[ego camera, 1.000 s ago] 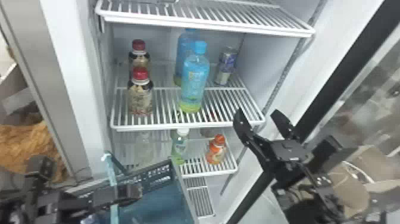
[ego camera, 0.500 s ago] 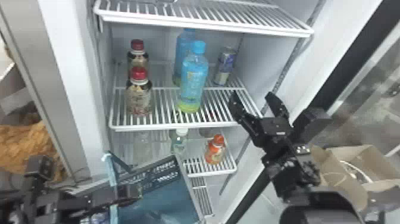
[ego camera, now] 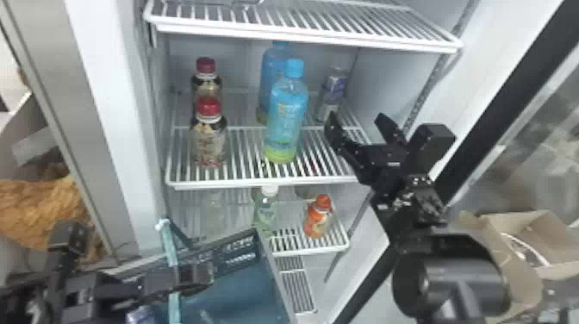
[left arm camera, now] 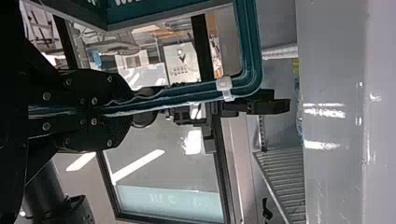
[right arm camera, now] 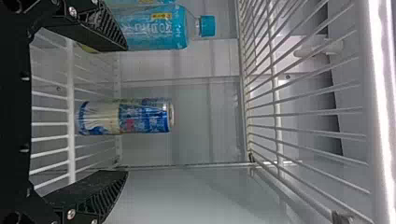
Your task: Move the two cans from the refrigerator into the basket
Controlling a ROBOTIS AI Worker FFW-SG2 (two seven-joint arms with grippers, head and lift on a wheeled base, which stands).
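Observation:
A blue and white can (ego camera: 334,90) stands upright on the refrigerator's middle shelf, right of the blue bottles. My right gripper (ego camera: 356,120) is at that shelf's front right, open and in front of the can. In the right wrist view the can (right arm camera: 140,116) lies between the lines of the spread fingers of the right gripper (right arm camera: 127,110), farther in and untouched. My left gripper (ego camera: 196,275) holds the teal basket (ego camera: 269,263) at the lower left. In the left wrist view the left gripper (left arm camera: 123,111) is closed around the basket's rim (left arm camera: 252,51). Part of a blue can (ego camera: 140,315) shows at the basket's lower left.
Two blue bottles (ego camera: 286,116) and two red-capped bottles (ego camera: 209,138) share the middle shelf (ego camera: 258,184). The upper shelf's edge (ego camera: 301,36) hangs above. Below stand a green bottle (ego camera: 265,213) and an orange bottle (ego camera: 319,217). A cardboard box (ego camera: 534,237) is at right.
My right gripper has moved in toward the middle shelf and the can, staying open. The left gripper has kept its hold on the basket, nearly still.

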